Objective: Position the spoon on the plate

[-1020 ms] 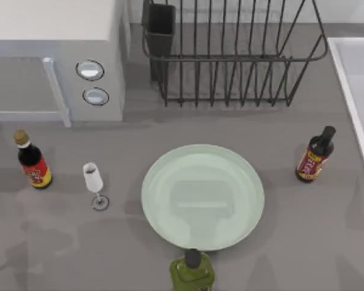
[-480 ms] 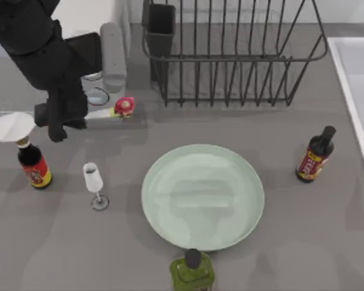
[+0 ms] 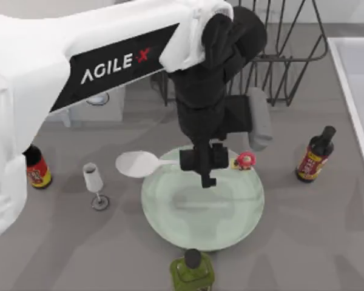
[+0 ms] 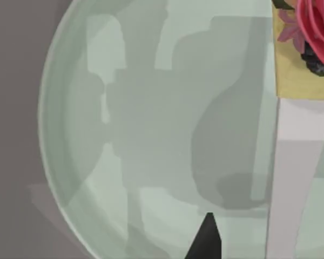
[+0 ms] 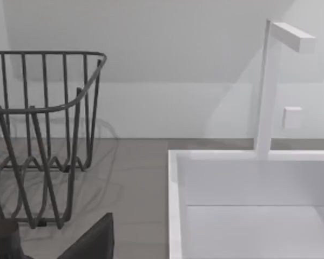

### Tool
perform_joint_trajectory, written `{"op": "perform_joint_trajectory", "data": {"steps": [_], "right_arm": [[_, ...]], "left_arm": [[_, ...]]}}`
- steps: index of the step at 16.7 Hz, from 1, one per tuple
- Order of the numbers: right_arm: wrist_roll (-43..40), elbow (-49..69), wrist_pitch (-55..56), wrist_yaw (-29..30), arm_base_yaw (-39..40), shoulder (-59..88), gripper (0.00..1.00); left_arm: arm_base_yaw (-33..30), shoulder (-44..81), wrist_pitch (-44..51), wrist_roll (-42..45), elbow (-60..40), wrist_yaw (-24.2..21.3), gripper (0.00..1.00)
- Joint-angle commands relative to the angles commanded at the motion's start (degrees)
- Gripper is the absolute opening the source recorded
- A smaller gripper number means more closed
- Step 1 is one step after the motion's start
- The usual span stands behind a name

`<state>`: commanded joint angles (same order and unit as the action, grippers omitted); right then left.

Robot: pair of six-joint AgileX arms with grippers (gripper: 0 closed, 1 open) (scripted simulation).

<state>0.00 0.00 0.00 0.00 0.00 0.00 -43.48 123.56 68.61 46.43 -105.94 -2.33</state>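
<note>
Top view. Left arm reaches from the upper left across the frame's centre; left gripper [image 3: 207, 162] hangs over the upper part of the plate [image 3: 230, 224], clamped on the handle of the spoon [image 3: 138, 163]. Spoon lies level: white bowl past the plate's left rim, red-pink ornament above the plate's upper right. Wine glass [image 3: 94, 183] left of the plate. Red-labelled bottle [image 3: 34, 168] at far left. Dark sauce bottle [image 3: 314, 155] at right. Green bottle [image 3: 192, 273] at bottom centre. Wire dish rack [image 3: 285, 60] at top.

Left wrist view. Plate [image 4: 151, 135] below; spoon handle [image 4: 291, 178] and its pink ornament at right.

Right wrist view. Dish rack [image 5: 38, 135] at left, white sink [image 5: 248, 205] with faucet [image 5: 270, 86] at right. Right gripper's state: cannot tell.
</note>
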Motion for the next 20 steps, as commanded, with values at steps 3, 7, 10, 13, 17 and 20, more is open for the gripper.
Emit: {"op": "perform_joint_trajectory", "data": {"steps": [3, 7, 10, 13, 17, 20], "right_arm": [[0.00, 0.00, 0.00, 0.00, 0.00, 0.00, 1.00], [0.00, 0.00, 0.00, 0.00, 0.00, 0.00, 1.00], [0.00, 0.00, 0.00, 0.00, 0.00, 0.00, 1.00], [0.00, 0.00, 0.00, 0.00, 0.00, 0.00, 1.00], [0.00, 0.00, 0.00, 0.00, 0.00, 0.00, 1.00], [0.00, 0.00, 0.00, 0.00, 0.00, 0.00, 1.00]], "left_arm": [[-1.61, 3.26, 0.05, -3.03, 0.22, 1.71, 0.00], [-1.39, 3.18, 0.06, -2.88, 0.27, 1.59, 0.00], [-1.27, 3.31, -0.49, -3.28, 0.10, 2.14, 0.00], [-0.95, 3.44, -2.68, -4.50, -0.37, 3.98, 0.00], [-0.56, 2.69, -7.20, -6.31, -0.51, 6.74, 0.00], [-0.36, 1.70, -10.46, -7.38, -0.02, 8.01, 0.00]]}}
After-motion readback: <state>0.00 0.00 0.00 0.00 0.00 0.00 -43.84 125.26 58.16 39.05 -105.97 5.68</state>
